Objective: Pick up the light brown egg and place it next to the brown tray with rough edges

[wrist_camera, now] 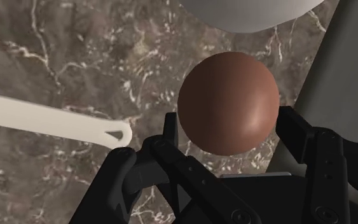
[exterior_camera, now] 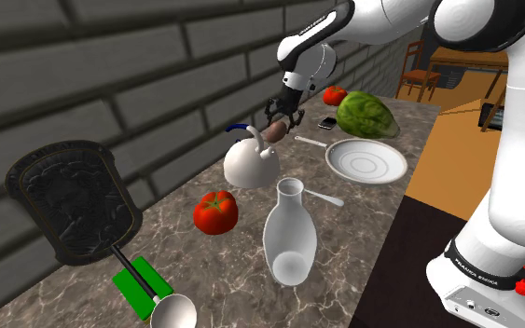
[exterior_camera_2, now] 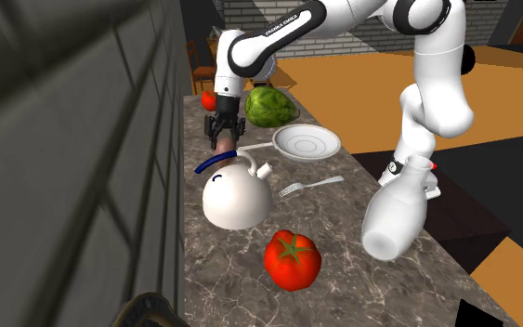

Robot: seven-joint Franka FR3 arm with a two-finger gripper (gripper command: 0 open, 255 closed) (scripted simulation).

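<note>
The egg (wrist_camera: pixel 228 102) sits in the pincer (wrist_camera: pixel 228 124) beside the kettle (exterior_camera: pixel 249 166), tray (exterior_camera: pixel 69 200) well apart.

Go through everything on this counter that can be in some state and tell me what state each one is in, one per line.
tool: shut on the egg
egg: clasped between the tool's fingers
kettle: upright, blue handle raised
vase: standing upright
plate: right side up, empty
tray: propped against the wall, nothing in it
</note>
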